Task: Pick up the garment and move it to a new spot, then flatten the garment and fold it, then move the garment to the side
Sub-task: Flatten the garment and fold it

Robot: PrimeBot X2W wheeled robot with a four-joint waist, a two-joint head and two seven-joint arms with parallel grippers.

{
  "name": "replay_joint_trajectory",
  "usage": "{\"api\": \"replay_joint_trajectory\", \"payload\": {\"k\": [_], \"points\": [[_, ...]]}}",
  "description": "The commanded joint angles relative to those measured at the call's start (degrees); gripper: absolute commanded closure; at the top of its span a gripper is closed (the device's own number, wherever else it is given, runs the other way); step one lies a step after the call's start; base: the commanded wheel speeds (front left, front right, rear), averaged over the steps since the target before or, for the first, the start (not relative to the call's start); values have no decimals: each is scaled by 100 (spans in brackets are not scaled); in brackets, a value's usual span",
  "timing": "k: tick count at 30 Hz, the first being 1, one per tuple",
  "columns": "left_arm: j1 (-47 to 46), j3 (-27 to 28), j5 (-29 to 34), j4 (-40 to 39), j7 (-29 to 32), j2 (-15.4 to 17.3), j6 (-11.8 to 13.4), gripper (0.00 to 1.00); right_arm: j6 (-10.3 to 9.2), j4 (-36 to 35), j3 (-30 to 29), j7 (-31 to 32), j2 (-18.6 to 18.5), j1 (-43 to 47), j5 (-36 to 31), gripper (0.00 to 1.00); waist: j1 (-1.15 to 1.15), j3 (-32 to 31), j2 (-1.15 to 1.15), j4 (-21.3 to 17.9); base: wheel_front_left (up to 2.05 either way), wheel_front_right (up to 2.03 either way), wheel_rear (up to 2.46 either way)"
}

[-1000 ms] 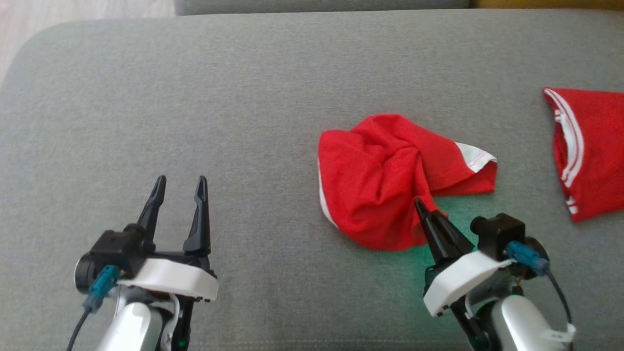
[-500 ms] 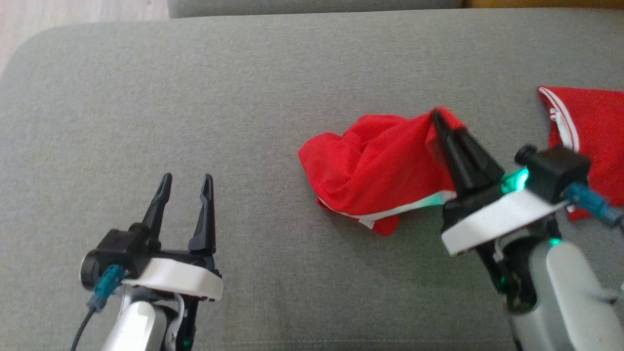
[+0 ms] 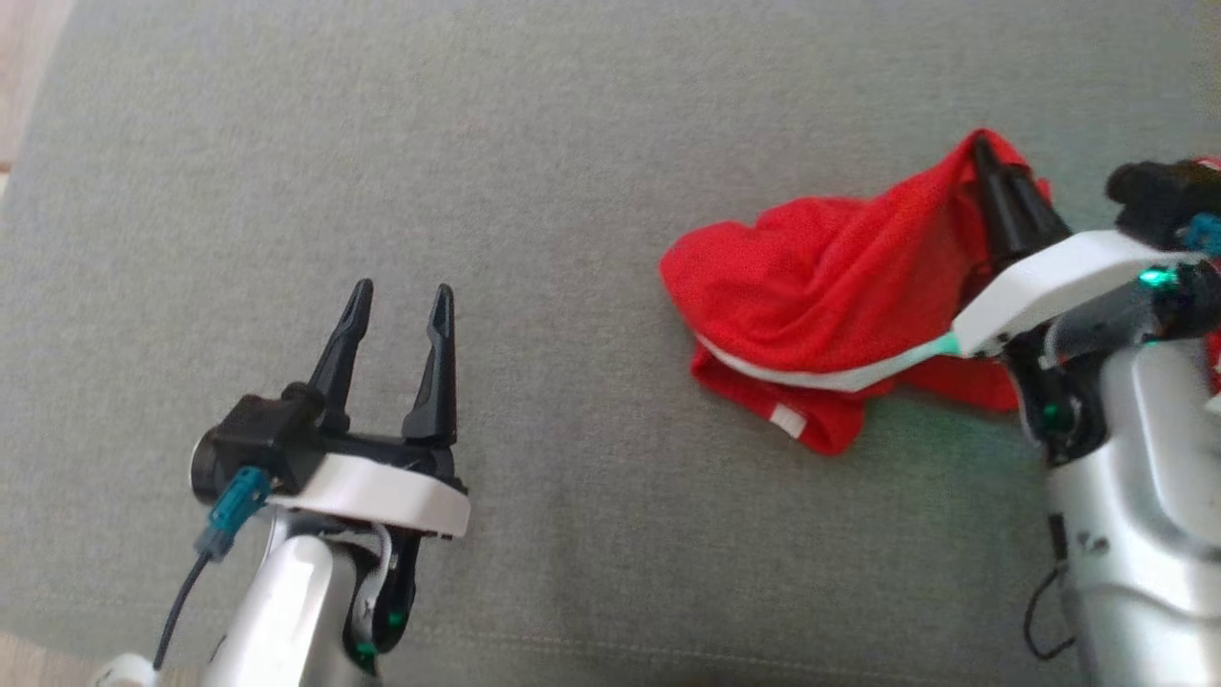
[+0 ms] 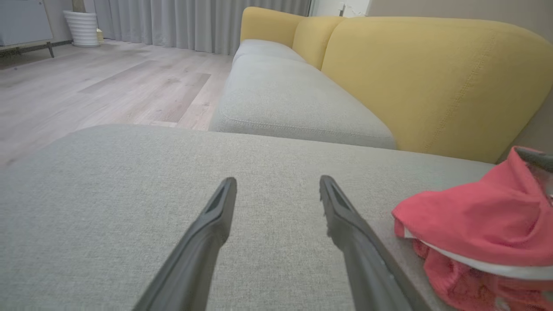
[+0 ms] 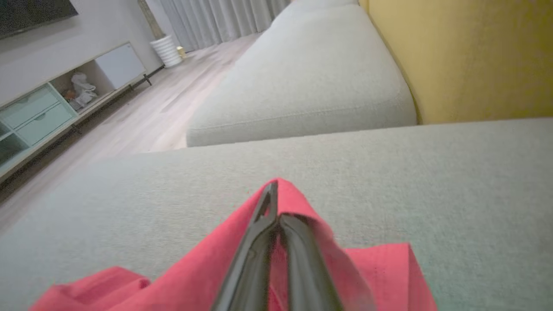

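Observation:
The garment [image 3: 820,277] is a red cloth with white trim, bunched on the grey seat cushion [image 3: 534,143]. My right gripper [image 3: 983,145] is shut on a pinch of its fabric and holds that part up in a peak, while the rest trails down to the cushion. In the right wrist view the shut fingertips [image 5: 271,190] pinch a fold of the red garment [image 5: 194,268]. My left gripper [image 3: 401,291] hovers open and empty over bare cushion to the left, well apart from the cloth. From the left wrist, the garment [image 4: 475,220] lies right of the open left gripper [image 4: 276,181].
A yellow sofa back [image 4: 432,77] rises beyond the cushion, with a second grey seat [image 4: 293,99] beside it. Wooden floor [image 4: 108,86] lies past the cushion's left edge. A low cabinet [image 5: 52,112] stands along the far wall.
My right gripper, shut on the garment, has risen and moved away and to the right, pulling the cloth over into a lifted peak. The head camera has shifted. The left gripper stays open.

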Motion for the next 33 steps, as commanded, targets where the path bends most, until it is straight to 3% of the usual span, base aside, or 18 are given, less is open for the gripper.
{"api": "replay_joint_trajectory", "payload": {"k": [1,8,9,10,11,20,26,33], "points": [[-234,187,66,-156,-30,3,-50,0,39,42,-27,-57,-18,-283,49,100,-1,150,0,131,0,0,0],[-317,295,176,-71,-30,-90,-178,0,39,1323,-519,-431,-176,-711,35,100,-1,243,0,157,0,0,0],[-309,321,193,-58,-30,-96,-187,0,39,1449,-527,-491,-185,-727,38,62,-1,223,0,129,0,0,0],[-298,344,211,-42,-30,-99,-197,0,39,1563,-526,-540,-187,-730,62,11,-1,195,0,101,0,0,0],[-285,365,230,-22,-30,-100,-208,0,39,1650,-509,-599,-183,-725,106,0,-1,155,0,70,0,0,0],[-28,508,336,66,-30,-57,-234,0,39,1561,16,-835,-391,-128,429,0,-1,-287,0,-228,0,0,0],[240,644,342,51,-30,38,-185,0,39,560,206,-1022,-592,630,447,0,-1,-589,0,-447,0,0,0],[510,754,314,-13,-25,141,-90,0,39,-952,250,-1058,-505,1350,-205,0,-1,-871,0,-644,0,0,0]]}}
